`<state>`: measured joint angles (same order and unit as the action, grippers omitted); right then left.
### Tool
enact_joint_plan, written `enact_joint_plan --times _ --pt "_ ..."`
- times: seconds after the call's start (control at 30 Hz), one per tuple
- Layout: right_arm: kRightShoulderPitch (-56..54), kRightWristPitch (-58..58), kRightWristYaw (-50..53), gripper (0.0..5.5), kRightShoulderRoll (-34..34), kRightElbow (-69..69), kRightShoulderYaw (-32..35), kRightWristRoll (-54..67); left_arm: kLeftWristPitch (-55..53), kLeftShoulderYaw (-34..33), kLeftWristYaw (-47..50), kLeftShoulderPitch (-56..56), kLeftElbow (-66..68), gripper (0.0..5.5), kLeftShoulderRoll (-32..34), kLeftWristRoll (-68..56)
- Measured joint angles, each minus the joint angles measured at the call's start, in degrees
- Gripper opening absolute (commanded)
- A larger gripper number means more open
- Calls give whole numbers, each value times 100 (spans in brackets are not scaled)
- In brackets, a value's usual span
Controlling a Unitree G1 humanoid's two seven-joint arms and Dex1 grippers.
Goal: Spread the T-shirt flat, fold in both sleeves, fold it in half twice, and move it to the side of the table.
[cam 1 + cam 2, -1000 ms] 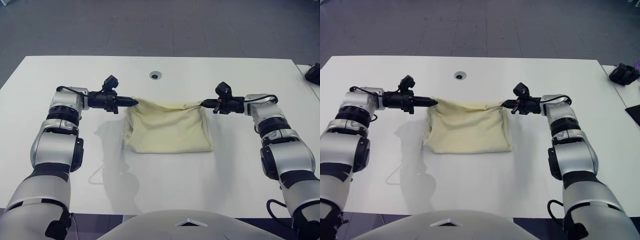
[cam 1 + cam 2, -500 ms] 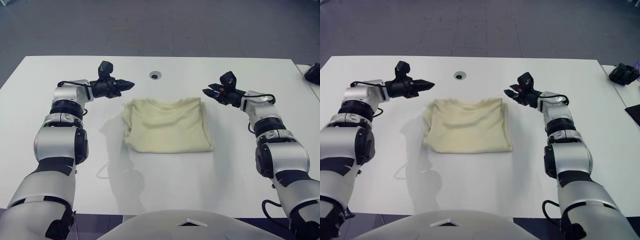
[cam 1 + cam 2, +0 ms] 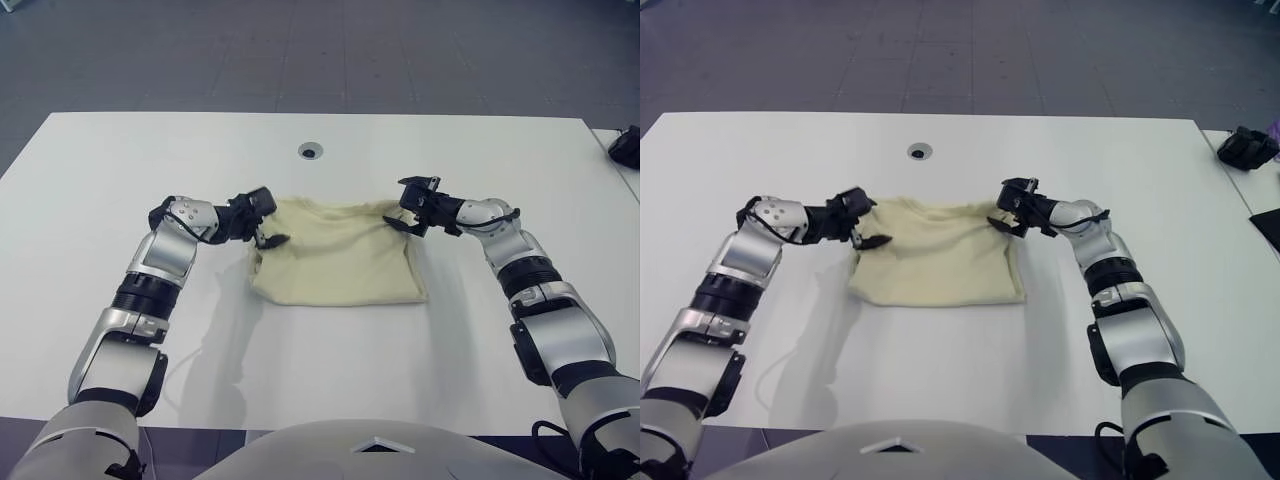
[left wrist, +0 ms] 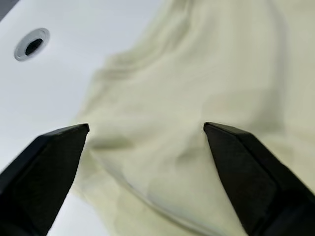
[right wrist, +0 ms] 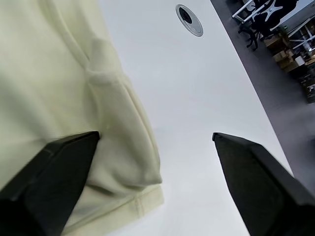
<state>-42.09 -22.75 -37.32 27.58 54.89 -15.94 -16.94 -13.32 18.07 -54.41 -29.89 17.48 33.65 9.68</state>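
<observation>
A pale yellow T-shirt (image 3: 335,255) lies folded into a rough rectangle near the middle of a white bench (image 3: 300,370). Its collar edge is on the side away from the robot.

The left hand (image 3: 270,238) sits at the shirt's far left corner, and its two dark fingers (image 4: 44,162) are spread wide with nothing between them. In the left wrist view they frame creased yellow cloth close beneath. Whether the tips touch the fabric cannot be told.

The right hand (image 3: 400,205) is at the far right corner of the shirt. Its fingers (image 5: 49,182) are also spread wide and hold nothing. In the right wrist view one finger is over the shirt's thick folded edge and the other over bare bench.

A small round cable hole (image 3: 311,151) is set in the bench beyond the shirt, well apart from it. A dark object (image 3: 1245,147) rests past the bench's far right corner.
</observation>
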Motion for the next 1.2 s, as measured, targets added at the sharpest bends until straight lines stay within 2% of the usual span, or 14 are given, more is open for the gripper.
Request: enact_joint_plan --times 0.1,0.23,0.3,0.57,0.67,0.73,0.83,0.93,1.03,1.2 --pt "-28 -271 43 535 123 2 -135 -145 254 334 -68 -19 -346 540 399 451" --pt "204 -396 -383 538 473 -549 -260 -134 451 502 -133 -135 -331 540 570 610" --pt "599 -235 -896 538 744 -1372 -281 60 727 615 -57 -354 -16 540 504 715" --pt "2328 1433 -2669 538 1721 -5474 -594 994 2685 1062 783 -1574 2262 540 -589 1131" --pt "2904 2637 -3184 538 1689 -7080 -1033 1475 3368 1064 1204 -2143 3364 540 -1234 1184" --pt "2936 3127 -3163 538 1565 -7517 -1028 1715 3516 789 1219 -2416 3552 540 -1344 934" --pt "2653 3567 -2717 538 1424 -7515 -487 1850 3534 250 1122 -2709 3387 540 -1162 496" --pt "2404 3644 -2177 538 1365 -7246 -6 1809 3401 -53 1006 -2545 2984 540 -728 342" --pt "2216 3530 -1563 538 1079 -6484 187 1629 3001 -311 797 -1832 2252 540 -257 138" --pt "1463 2768 -981 538 509 -4485 101 1244 2106 -464 362 -540 892 540 164 -90"
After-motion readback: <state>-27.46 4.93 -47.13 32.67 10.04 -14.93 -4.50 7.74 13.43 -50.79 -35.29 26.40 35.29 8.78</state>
